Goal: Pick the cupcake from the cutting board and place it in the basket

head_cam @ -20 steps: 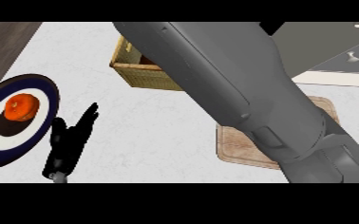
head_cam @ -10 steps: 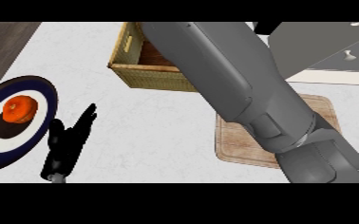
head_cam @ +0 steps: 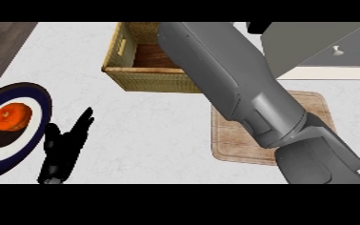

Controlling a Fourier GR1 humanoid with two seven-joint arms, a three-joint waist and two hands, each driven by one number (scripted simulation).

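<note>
Counter (head_cam: 155, 119): pale, faintly marbled white top that fills most of the view.
Plate (head_cam: 28, 138): round, at the near left, cut off by the left edge; a dark blue outer band, a white ring inside it and a dark middle.
Orange thing (head_cam: 15, 116): round, bright orange with a darker spot, resting on the plate's dark middle, partly cut off by the left edge; what food it is cannot be told.
Dark strip (head_cam: 14, 40): brown-grey surface at the far left corner, bordering the counter.
Grey cabinet (head_cam: 316, 47): at the far right, a flat grey panel with a small pale knob (head_cam: 338, 51).
</note>
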